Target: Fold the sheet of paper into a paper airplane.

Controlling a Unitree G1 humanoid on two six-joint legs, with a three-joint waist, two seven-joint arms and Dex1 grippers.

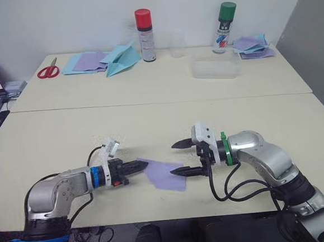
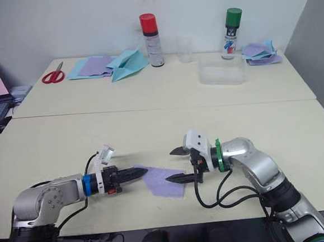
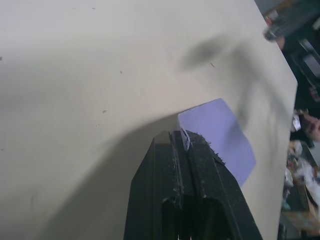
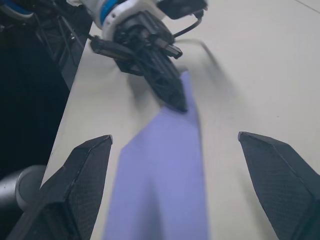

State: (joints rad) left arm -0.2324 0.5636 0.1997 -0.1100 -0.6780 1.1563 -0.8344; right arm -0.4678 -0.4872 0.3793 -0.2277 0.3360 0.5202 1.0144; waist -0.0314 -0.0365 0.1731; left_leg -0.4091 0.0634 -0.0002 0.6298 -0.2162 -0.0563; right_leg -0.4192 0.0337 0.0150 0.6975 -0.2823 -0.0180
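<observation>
Now left claw point(image 1: 145, 166) pinches sheet of paper point(image 1: 167, 174); right claw point(image 1: 182, 157) straddles it.

Two cream tables point(image 1: 68, 139) stand end to end, the seam running nine to three; on the near one the sheet of paper point(image 1: 165, 173) lies flat toward six. On the far table, red scissors point(image 1: 48, 70) sit at ten, a pile of blue and purple sheets point(image 1: 84, 62) with a light blue paper plane point(image 1: 122, 58) at eleven. A red-capped spray can point(image 1: 145, 35) stands at twelve, a clear cup point(image 2: 185, 50) beside it, a clear tub point(image 1: 215, 69), a green-capped can point(image 1: 223, 27) and more sheets point(image 1: 254, 46) toward one and two
</observation>
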